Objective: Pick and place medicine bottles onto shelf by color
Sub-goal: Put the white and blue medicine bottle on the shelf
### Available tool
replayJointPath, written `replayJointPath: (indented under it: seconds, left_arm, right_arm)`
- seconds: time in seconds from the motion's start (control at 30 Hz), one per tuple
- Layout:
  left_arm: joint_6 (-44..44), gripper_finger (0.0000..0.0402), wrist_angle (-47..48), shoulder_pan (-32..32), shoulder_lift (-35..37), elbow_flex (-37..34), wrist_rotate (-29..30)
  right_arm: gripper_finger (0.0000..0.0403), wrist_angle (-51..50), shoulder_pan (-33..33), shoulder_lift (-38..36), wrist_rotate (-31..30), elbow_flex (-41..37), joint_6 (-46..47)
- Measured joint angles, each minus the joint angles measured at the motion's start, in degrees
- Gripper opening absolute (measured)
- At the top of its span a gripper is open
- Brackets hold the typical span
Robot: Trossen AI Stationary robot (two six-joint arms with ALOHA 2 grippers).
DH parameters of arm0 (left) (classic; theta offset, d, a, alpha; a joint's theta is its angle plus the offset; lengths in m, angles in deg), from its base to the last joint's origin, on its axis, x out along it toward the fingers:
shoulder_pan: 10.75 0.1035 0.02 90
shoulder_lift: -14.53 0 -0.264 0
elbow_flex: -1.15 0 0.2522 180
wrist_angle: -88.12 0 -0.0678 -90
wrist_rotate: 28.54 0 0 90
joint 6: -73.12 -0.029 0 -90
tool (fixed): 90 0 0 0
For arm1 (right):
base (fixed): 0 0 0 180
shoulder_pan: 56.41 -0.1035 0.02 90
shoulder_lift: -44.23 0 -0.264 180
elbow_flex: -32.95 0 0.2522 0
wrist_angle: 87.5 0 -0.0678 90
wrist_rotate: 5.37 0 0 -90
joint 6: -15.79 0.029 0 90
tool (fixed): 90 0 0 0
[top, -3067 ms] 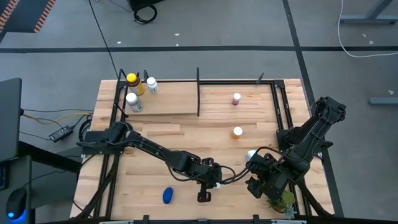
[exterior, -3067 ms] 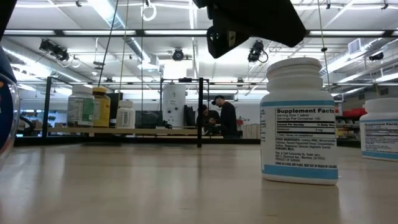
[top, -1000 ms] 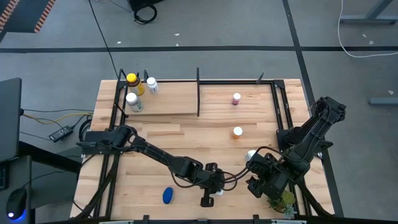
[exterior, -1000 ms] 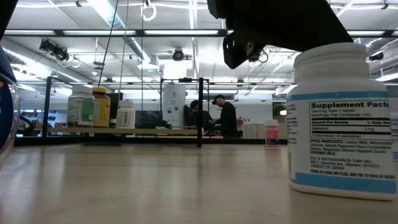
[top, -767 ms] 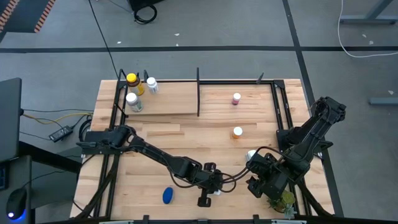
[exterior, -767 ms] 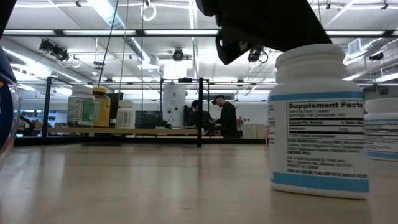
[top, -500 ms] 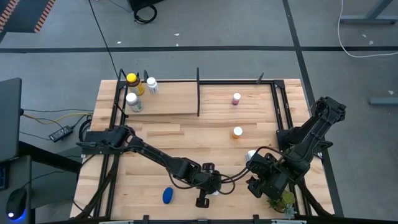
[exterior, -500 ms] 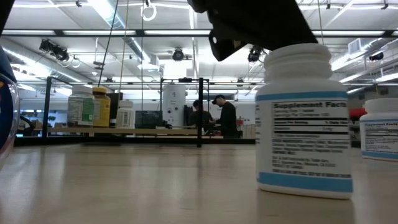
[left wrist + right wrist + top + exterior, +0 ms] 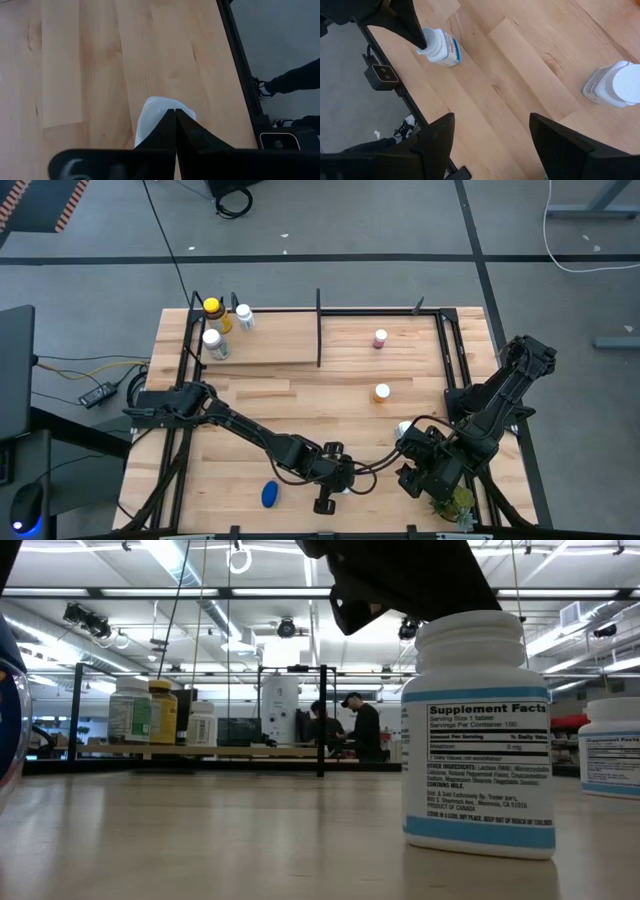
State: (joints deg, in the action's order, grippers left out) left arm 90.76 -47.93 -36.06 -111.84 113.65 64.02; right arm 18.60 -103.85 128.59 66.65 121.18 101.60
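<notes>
A white bottle with a white cap (image 9: 478,735) stands upright on its base near the table's front edge (image 9: 343,488). My left gripper (image 9: 325,498) is shut, its tips at the cap (image 9: 175,111). My right gripper (image 9: 492,150) hangs open above the front right, with nothing between its fingers. A second white bottle (image 9: 615,85) stands near it. A blue bottle (image 9: 270,494) lies on its side at the front. A white-capped orange bottle (image 9: 382,392) stands mid-table. On the shelf (image 9: 270,350), an amber bottle (image 9: 212,310) and two white ones stand left of the divider, and a small pink one (image 9: 380,338) stands on the table right of it. My left gripper has its shut fingertips (image 9: 421,41) on the white bottle's cap (image 9: 155,112), at the cap's top. The fingers come slanting down from above and from the table's left. The bottle stays upright with its base on the table.
A small green plant (image 9: 455,502) sits at the front right corner under my right arm. Black rails (image 9: 455,360) run along the table's sides, and a black divider (image 9: 319,330) stands at the shelf's right end. A small black box (image 9: 382,74) sits just off the front edge.
My left gripper, shut throughout, has tipped, and its tip has swung a little toward the table's left edge. The white bottle has slid toward the table's front edge and has stayed upright.
</notes>
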Motion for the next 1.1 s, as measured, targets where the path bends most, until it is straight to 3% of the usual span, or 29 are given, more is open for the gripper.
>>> replayJointPath:
  seconds: [0.17, 0.53, 0.77, 1.1]
  left_arm:
    - [0.02, 0.0000, 0.39, 0.27, 0.29, 0.00, -0.22]
    - [-0.32, 0.0000, 18.01, 1.18, 3.70, 0.11, 0.24]
    - [-0.63, 0.0000, 19.36, 1.63, 3.85, 0.13, 0.01]
    - [-0.31, 0.0000, 22.39, 1.52, 3.96, 0.18, 4.24]
  right_arm:
    - [0.0264, 0.00, 0.00, 0.00, 0.02, 0.00, -0.27]
    - [0.0264, 0.00, 0.00, 0.02, -0.04, 0.00, -1.40]
    - [0.0264, 0.02, -0.14, 0.02, -0.40, 0.00, -1.60]
    - [0.0264, -0.33, -2.38, 0.02, -0.44, 0.02, -0.40]
